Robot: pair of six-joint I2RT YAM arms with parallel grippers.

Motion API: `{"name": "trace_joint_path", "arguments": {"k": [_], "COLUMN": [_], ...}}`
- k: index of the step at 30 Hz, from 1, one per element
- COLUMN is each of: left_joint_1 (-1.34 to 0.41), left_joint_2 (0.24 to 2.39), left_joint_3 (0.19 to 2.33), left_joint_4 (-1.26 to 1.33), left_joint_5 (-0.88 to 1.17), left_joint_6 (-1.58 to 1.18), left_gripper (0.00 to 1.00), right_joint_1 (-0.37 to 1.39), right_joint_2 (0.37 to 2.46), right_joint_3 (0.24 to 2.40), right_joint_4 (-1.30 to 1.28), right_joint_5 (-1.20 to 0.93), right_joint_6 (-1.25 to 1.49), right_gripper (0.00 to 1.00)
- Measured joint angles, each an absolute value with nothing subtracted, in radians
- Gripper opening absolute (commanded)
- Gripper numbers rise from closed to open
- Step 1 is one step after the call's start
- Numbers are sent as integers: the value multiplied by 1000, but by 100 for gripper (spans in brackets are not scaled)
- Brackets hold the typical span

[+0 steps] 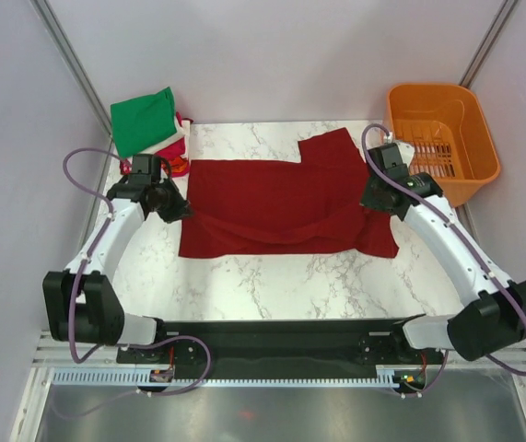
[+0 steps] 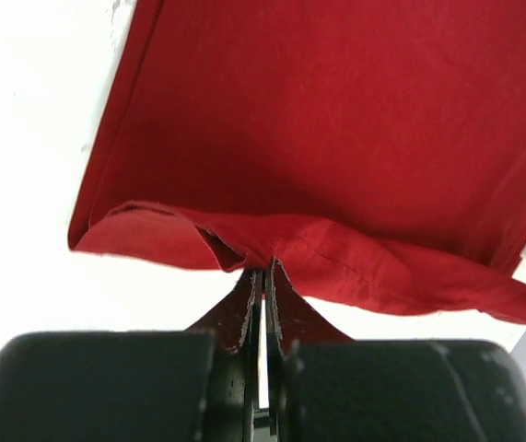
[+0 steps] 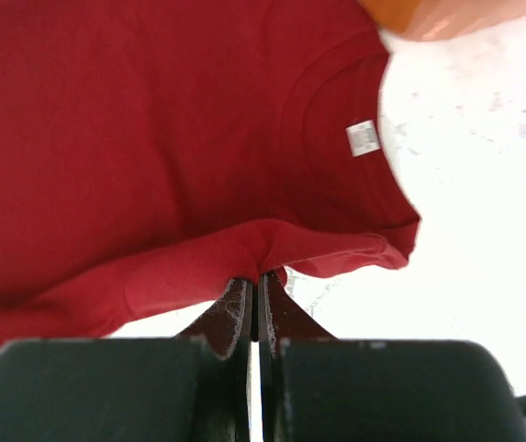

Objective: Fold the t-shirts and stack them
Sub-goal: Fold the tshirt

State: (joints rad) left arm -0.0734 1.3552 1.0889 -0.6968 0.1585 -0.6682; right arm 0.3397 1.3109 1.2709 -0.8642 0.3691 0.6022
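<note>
A large dark red t-shirt (image 1: 281,204) lies spread across the middle of the marble table, one sleeve pointing to the back right. My left gripper (image 1: 176,210) is shut on its left edge, the hem (image 2: 336,253) bunched at the fingertips. On the opposite side, my right gripper (image 1: 373,199) is shut on the shirt's right edge, close to the collar with its white label (image 3: 362,138). Both pinched edges are lifted a little off the table. Folded t-shirts (image 1: 145,120), green on top with white and pink-red below, sit stacked at the back left corner.
An orange plastic basket (image 1: 445,138) stands at the back right, just beyond the right arm. Grey walls close in both sides and the back. Bare marble (image 1: 281,281) shows in front of the shirt.
</note>
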Motion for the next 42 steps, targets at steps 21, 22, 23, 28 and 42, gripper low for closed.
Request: {"name": "trace_joint_path", "arguments": {"k": [21, 22, 23, 28, 42], "left_joint_1": [-65, -62, -59, -41, -37], "left_joint_2": [1879, 1903, 1921, 1938, 1496], "left_joint_3": [1456, 1471, 1483, 1514, 1081], "left_joint_4": [-682, -684, -684, -714, -657], "left_joint_5": [68, 65, 59, 26, 28], "left_joint_6": [-605, -604, -602, -587, -591], "left_gripper": [29, 33, 42, 98, 86], "right_joint_1": [205, 203, 202, 199, 144], "right_joint_2": [1904, 1940, 1966, 2065, 1448], "right_joint_3": [1559, 1594, 1620, 1774, 1153], "right_joint_4": [-772, -773, -773, -803, -751], "right_joint_5": [218, 222, 227, 284, 222], "right_joint_6": [494, 491, 488, 470, 496], "right_gripper": [66, 71, 78, 98, 98]}}
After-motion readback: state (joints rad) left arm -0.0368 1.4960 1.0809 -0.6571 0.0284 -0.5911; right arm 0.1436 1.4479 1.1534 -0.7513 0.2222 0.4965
